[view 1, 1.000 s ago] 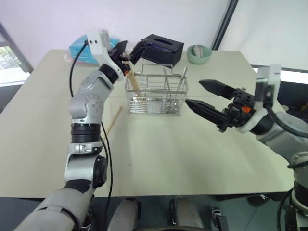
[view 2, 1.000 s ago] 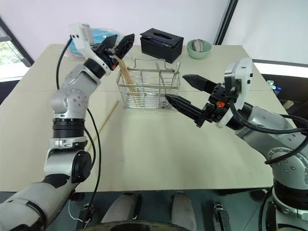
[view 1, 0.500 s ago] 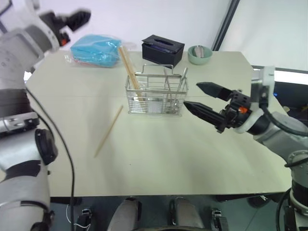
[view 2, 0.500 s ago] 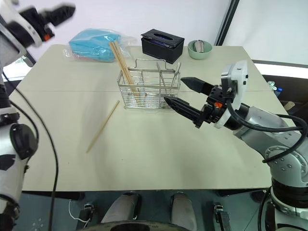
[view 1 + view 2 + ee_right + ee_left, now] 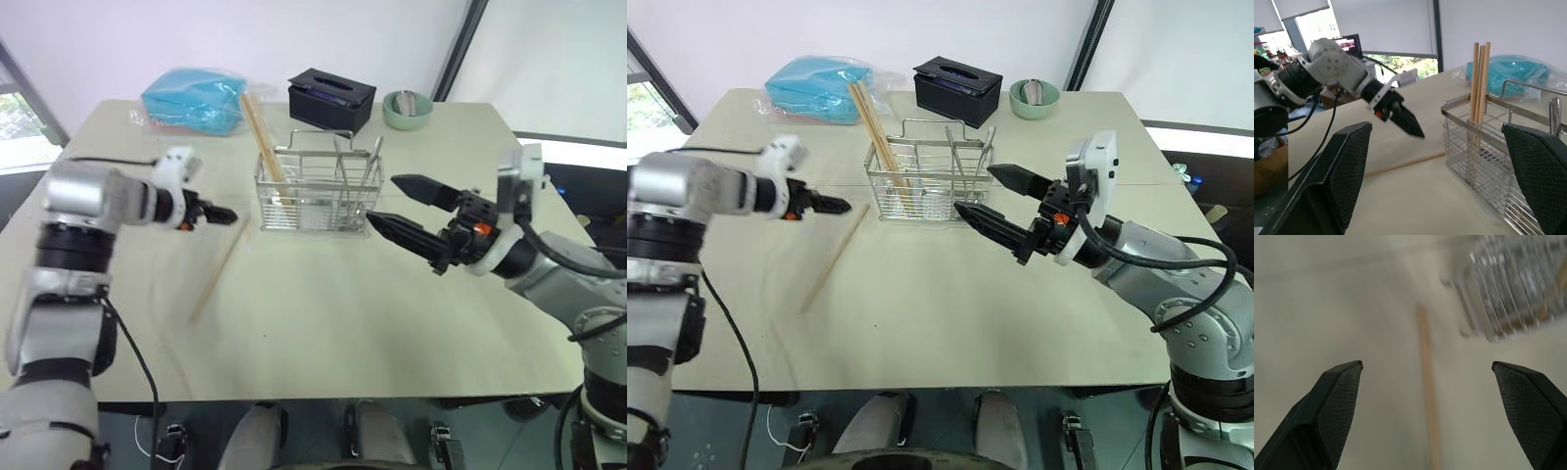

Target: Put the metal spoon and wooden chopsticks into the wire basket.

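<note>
The wire basket point(image 5: 318, 196) stands mid-table. Three wooden chopsticks point(image 5: 263, 137) lean out of its left compartment, and the metal spoon point(image 5: 373, 157) stands in its right end. One more chopstick point(image 5: 220, 269) lies flat on the table, left of the basket. My left gripper point(image 5: 220, 213) hovers open just over that chopstick's far end; in the left wrist view the stick point(image 5: 1426, 411) runs between the spread fingers point(image 5: 1339, 391). My right gripper point(image 5: 380, 199) is open and empty, held level beside the basket's right end.
A black tissue box point(image 5: 330, 98), a green bowl point(image 5: 406, 108) and a blue plastic bag point(image 5: 196, 98) sit along the table's far side. The table's near half point(image 5: 323, 343) is bare.
My left arm left the basket, swung up and out to the left, then came down low over the loose chopstick. The right gripper has stayed put.
</note>
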{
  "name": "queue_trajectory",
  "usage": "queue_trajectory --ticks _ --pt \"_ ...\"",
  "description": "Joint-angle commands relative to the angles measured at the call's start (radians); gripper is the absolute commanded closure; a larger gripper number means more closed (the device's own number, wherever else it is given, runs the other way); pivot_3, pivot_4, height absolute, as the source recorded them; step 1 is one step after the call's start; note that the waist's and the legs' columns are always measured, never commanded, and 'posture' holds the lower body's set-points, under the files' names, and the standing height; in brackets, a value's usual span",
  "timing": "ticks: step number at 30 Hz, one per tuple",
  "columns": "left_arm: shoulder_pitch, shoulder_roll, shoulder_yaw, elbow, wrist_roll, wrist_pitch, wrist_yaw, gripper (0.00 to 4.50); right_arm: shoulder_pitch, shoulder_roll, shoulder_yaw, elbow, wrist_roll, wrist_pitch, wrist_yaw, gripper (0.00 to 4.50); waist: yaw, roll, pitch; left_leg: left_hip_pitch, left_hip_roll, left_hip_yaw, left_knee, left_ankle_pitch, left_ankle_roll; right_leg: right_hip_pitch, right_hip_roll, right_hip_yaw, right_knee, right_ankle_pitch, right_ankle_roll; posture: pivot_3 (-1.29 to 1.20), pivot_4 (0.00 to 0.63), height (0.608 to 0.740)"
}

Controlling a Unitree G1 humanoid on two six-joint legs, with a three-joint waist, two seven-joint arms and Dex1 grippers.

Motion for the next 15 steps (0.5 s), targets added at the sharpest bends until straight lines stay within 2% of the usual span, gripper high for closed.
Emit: queue_trajectory --ticks 1,9,12,15 --pt "0.015 0.012 -0.084 -0.043 0.048 -0.046 -0.048 0.03 0.013 0.008 -0.014 -0.043 0.009 -0.013 -0.01 0.1 0.0 0.0 0.0 0.0 0.0 0.0 0.0 0.0 0.0 0.0 0.0 0.0 0.0 0.0 0.0 0.0 0.15 0.654" --pt "-0.051 -0.041 -0.207 0.174 0.184 -0.226 -0.155 0.03 0.078 0.008 -0.033 -0.084 0.01 -0.026 -0.021 0.1 0.005 0.001 -0.001 0.0 0.0 0.0 0.0 0.0 0.0 0.001 0.0 0.0 0.0 0.0 0.0 0.0 0.15 0.654" --pt "-0.077 -0.071 -0.216 0.227 0.22 -0.257 -0.18 0.85 0.114 -0.007 -0.043 -0.105 0.011 -0.026 -0.003 0.1 0.004 0.002 -0.001 0.001 -0.001 0.0 0.0 0.0 0.0 0.002 -0.001 0.0 -0.001 0.0 0.0 0.0 0.15 0.654" --pt "-0.093 -0.094 -0.209 0.258 0.249 -0.28 -0.199 2.35 0.143 -0.021 -0.058 -0.115 0.013 -0.025 0.007 0.1 0.003 0.002 -0.001 0.001 -0.001 0.0 0.0 0.0 0.0 0.002 -0.001 0.0 -0.001 0.0 0.0 0.0 0.15 0.654"
